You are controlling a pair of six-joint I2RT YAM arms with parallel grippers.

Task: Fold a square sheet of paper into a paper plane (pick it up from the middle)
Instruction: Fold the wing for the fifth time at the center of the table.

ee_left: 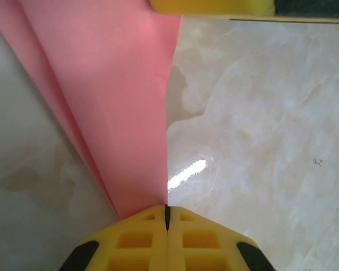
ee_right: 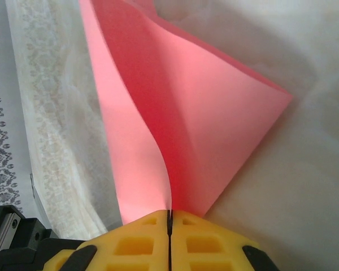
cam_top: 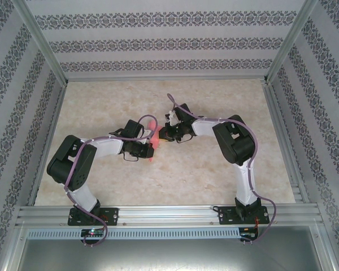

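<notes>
Patterned wallpaper panels (cam_top: 158, 45) close in three sides of the cell, and a metal rail (cam_top: 169, 213) runs along the near edge. Inside them lies the pale marbled worktop (cam_top: 214, 180).

The left arm (cam_top: 79, 164) and the right arm (cam_top: 234, 141) both bend inward from their bases, and their wrists meet near the middle of the worktop.

Between the two wrists is the sheet of paper (cam_top: 153, 135), salmon-pink and already folded. In the top view only a narrow pink strip of it shows. In the left wrist view the paper (ee_left: 118, 101) rises from the fingers as a long wedge, with a lengthwise crease near its left side and a second layer showing along that edge. It casts a soft shadow on the worktop beside it. In the right wrist view the paper (ee_right: 214, 130) fans out as two layers, one curling leftward and the other spreading flat to a corner at the right. Whether any edge touches the worktop cannot be told.

The left jaws are pressed together on the narrow end of the paper, their yellow fingers (ee_left: 135, 243) meeting at a thin seam. The right jaws are likewise closed on the paper, yellow fingers (ee_right: 203, 243) meeting with the layers pinched between them.
</notes>
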